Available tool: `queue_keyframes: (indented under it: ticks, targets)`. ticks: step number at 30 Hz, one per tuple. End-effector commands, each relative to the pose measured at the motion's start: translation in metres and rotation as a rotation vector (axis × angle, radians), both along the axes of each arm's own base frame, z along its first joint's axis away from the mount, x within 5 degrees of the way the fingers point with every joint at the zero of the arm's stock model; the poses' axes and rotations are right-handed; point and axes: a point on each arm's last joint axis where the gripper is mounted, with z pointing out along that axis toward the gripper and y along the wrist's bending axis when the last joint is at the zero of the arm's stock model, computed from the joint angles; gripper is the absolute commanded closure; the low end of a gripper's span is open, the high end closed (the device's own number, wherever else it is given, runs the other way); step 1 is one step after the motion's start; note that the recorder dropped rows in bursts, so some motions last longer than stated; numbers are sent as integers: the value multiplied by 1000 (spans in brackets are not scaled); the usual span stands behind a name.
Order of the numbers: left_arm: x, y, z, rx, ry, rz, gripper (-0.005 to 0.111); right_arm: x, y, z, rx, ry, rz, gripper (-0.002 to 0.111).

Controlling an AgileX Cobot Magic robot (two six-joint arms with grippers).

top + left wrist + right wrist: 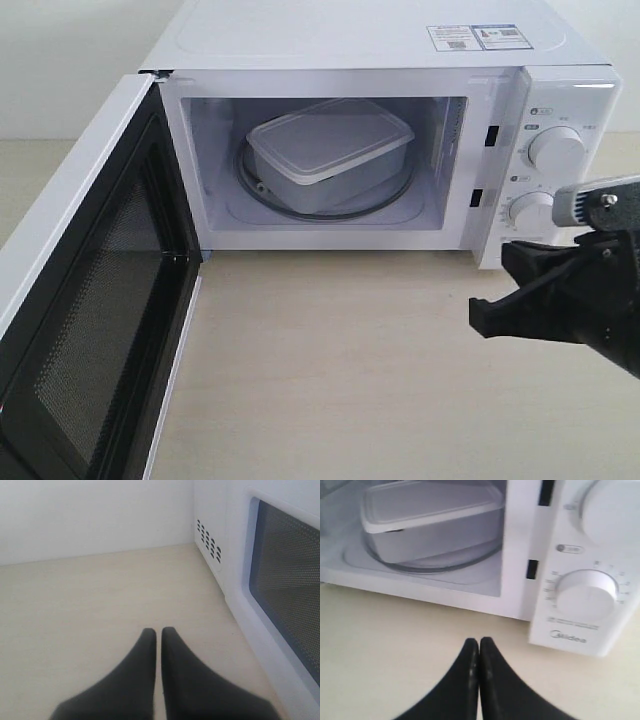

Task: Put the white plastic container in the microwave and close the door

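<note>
Exterior view: the shallow translucent-white plastic container (330, 150), with rounded corners and a flat lipped lid, is sitting inside the white boxy microwave (380, 40). It is resting on the round glass turntable (375, 203), turned slightly askew to the cavity walls. The wide white door (60, 220), black mesh inner face showing, is hanging wide open on the left. The black right gripper (482, 315) is hovering over the pale wooden table (330, 370) in front of the two round white dials (556, 150), fingers pinched together on nothing. Over in the left wrist view, the left gripper (158, 631) is pointing along the tabletop beside the door's dark window, fingers likewise pressed together and empty.
</note>
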Motion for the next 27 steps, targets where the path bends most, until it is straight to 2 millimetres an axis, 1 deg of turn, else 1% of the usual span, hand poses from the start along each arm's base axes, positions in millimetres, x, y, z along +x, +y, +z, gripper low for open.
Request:
queue_keyframes:
  ticks: [1, 10, 13, 27]
  targets:
    - [0, 0, -1, 2, 0, 4, 102, 7, -20, 0, -14, 1, -99, 108]
    - [0, 0, -1, 2, 0, 4, 102, 9, -43, 12, -67, -62, -165, 108]
    - [0, 0, -1, 2, 0, 4, 102, 8, -44, 14, -83, -70, -157, 108]
    - [0, 0, 1, 1, -22, 3, 102, 7, -43, 12, -84, -40, -147, 108]
